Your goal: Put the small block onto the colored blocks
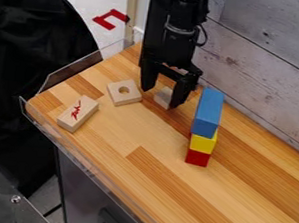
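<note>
Jaws are held apart on the black gripper (160, 98), which is seen hanging down in the upper middle of the frame. The small block (162, 98), of pale wood, is seen on the wooden table (143, 128) between the two fingers, with a gap left on the side of the finger nearer the left edge; its other side is partly hidden by the other finger. To the left of the small block, a pale square piece with a round hole (123, 91) can be seen, and lower left of that, a pale oblong block with a red mark (78, 113). Right of centre, a stack is formed by a red block (197, 158), a yellow block (202, 143) and, topmost, a long blue block (207, 112).
</note>
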`<state>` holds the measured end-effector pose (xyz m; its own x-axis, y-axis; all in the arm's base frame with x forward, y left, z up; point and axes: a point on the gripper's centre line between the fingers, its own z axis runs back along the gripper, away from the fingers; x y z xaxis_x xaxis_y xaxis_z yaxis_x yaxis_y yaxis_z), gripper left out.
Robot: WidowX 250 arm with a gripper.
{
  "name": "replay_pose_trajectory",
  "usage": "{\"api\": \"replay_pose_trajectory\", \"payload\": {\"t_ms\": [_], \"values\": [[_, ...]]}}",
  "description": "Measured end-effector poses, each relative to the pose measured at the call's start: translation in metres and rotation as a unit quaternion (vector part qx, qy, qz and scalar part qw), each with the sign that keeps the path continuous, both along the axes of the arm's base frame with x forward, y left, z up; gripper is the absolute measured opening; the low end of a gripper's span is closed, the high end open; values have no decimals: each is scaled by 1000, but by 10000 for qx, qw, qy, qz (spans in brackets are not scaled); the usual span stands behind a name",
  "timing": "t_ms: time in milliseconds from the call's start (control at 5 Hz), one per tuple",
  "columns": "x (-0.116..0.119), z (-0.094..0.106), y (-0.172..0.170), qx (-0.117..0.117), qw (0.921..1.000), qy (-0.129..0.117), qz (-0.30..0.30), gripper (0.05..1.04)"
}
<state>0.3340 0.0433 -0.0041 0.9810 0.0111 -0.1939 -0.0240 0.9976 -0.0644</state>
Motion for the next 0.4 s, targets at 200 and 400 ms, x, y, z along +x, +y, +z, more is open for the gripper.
{"api": "replay_pose_trajectory", "payload": {"t_ms": [200,400], "values": [[-1,-8,0,-19,9999,114,26,998],[-1,-13,-1,-33,9998,176,66,998]]}}
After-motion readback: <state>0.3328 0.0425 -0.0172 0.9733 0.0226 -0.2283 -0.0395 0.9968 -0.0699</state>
